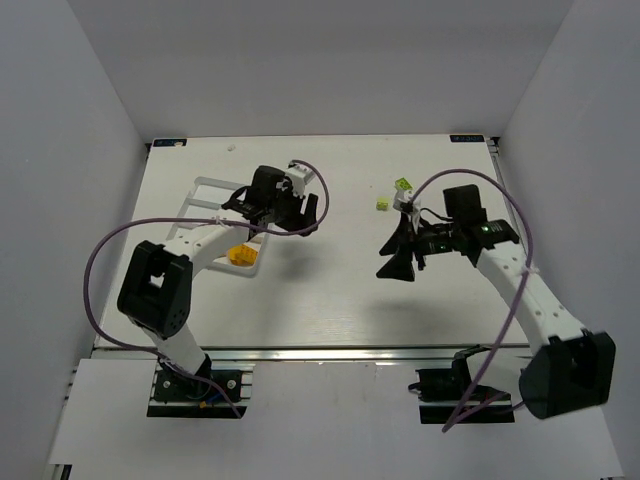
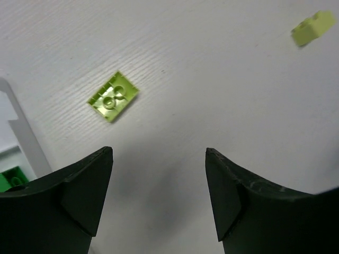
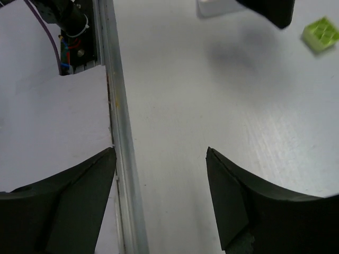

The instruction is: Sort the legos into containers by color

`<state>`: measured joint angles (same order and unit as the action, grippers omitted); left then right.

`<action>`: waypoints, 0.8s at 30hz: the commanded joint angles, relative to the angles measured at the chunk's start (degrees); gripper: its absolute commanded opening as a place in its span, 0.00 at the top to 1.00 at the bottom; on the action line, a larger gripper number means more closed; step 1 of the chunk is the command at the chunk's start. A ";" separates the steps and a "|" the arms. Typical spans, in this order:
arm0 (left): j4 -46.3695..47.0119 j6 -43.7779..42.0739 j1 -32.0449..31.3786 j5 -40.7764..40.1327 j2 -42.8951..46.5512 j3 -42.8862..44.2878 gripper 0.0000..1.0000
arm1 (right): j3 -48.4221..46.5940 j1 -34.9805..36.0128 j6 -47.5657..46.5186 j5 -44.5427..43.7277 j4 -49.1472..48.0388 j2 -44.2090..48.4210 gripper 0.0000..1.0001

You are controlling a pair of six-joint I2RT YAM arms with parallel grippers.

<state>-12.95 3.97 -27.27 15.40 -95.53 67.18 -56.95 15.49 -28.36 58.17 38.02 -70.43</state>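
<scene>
The white tray [image 1: 205, 185] lies at the left of the table, with orange-yellow legos [image 1: 240, 255] in its near compartment. A green lego [image 2: 11, 177] shows in the tray [image 2: 24, 132] in the left wrist view. My left gripper [image 1: 306, 218] is open and empty just right of the tray. A pale lime lego [image 2: 113, 96] lies on the table ahead of its jaws [image 2: 159, 156]; another lime lego [image 2: 313, 27] lies farther off. Two lime legos [image 1: 403, 185] [image 1: 382, 204] lie at mid-table. My right gripper [image 1: 392, 257] [image 3: 160, 153] is open and empty, near of them, above bare table.
The metal rail of the table's near edge [image 3: 119, 132] runs under my right gripper's left finger. A lime lego [image 3: 321, 34] lies at the top right of the right wrist view. White walls enclose the table on three sides.
</scene>
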 commanded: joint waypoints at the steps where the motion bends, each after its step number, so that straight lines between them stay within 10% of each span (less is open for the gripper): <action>1: 0.01 -14.48 0.20 -3.18 -1.59 1.82 0.19 | 2.62 -1.60 -7.14 5.28 -4.70 5.82 0.26; 17: -4.27 -37.54 -0.86 -0.72 -21.70 17.01 0.19 | 4.13 -2.74 -9.87 5.81 -5.24 9.96 0.30; 24: -5.94 -38.33 -0.86 -1.51 -25.41 20.10 0.37 | 4.56 -2.57 -8.82 5.37 -6.47 10.93 0.30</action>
<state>-16.99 -32.62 -27.99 13.30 -121.10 85.21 -52.80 12.86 -37.67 62.63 33.58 -60.40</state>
